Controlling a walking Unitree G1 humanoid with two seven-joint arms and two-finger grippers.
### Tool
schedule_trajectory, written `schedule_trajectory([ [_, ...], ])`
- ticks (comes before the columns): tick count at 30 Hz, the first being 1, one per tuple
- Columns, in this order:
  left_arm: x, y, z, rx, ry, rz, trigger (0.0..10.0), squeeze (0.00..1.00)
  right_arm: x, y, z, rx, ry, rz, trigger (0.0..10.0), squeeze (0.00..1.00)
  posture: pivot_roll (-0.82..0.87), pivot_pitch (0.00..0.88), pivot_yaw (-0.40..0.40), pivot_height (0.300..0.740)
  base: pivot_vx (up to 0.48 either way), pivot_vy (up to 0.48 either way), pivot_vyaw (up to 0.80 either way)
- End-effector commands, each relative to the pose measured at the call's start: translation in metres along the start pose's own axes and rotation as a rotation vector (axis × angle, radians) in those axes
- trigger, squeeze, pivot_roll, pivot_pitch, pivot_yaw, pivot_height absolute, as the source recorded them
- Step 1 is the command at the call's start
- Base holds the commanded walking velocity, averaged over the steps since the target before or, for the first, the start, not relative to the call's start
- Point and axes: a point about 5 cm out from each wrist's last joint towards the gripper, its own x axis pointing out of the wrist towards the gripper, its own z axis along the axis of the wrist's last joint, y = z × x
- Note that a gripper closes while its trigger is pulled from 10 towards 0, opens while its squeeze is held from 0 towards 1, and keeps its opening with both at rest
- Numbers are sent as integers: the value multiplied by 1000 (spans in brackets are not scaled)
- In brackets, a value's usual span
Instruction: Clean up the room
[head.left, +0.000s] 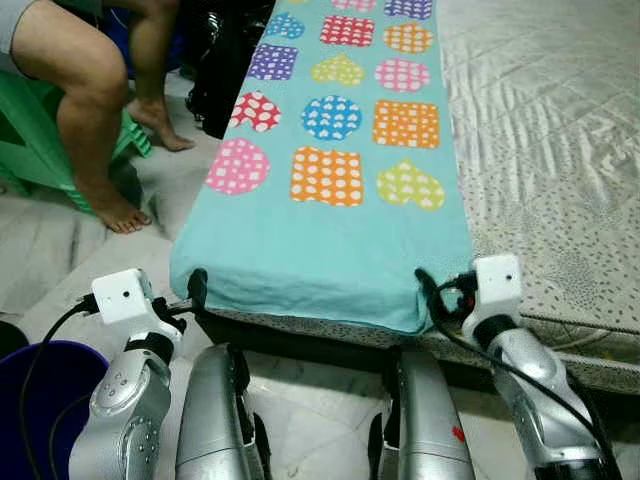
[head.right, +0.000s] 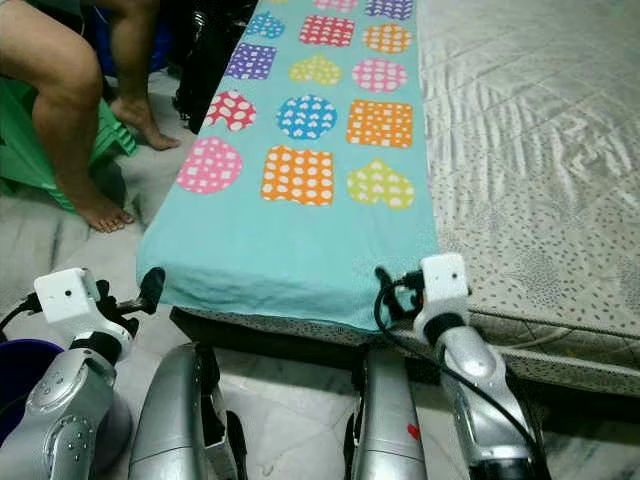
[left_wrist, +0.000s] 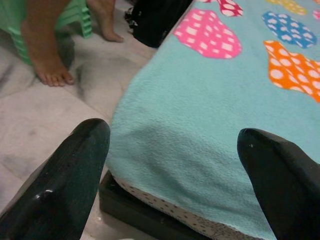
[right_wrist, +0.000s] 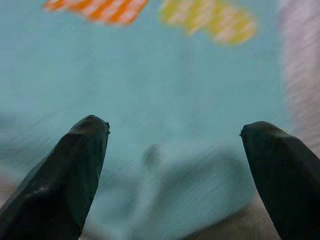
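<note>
Both tools gaping: left tool (left_wrist: 170, 165) and right tool (right_wrist: 175, 165) flanking soft, light turquoise fleece blanket (head.left: 330, 230); not yet gripping corners at 6 o'clock hem.

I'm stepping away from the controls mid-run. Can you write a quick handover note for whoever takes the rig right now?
Left gripper: open, at the near left corner of the teal blanket, not gripping.
Right gripper: open, at the near right corner, not gripping.
The blanket lies spread flat along the mattress, its near edge hanging over the end. A person's feet rest on the floor to the left.
Done: both grippers lined up at the corners.
Left: probably grasp both corners, then fold the blanket.
</note>
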Motion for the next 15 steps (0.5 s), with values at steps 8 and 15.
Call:
schedule_trajectory([
  [8, -1, 1, -6, 0, 21, -9, 10000, 0, -2, 18, -1, -116, 46, 10, 10000, 0, -12, 188, 15, 535, 0, 0, 0],
  [15, -1, 1, -6, 0, 22, -9, 10000, 0, -2, 22, -1, -133, 69, -3, 10000, 0, -12, 188, 15, 535, 0, 0, 0],
])
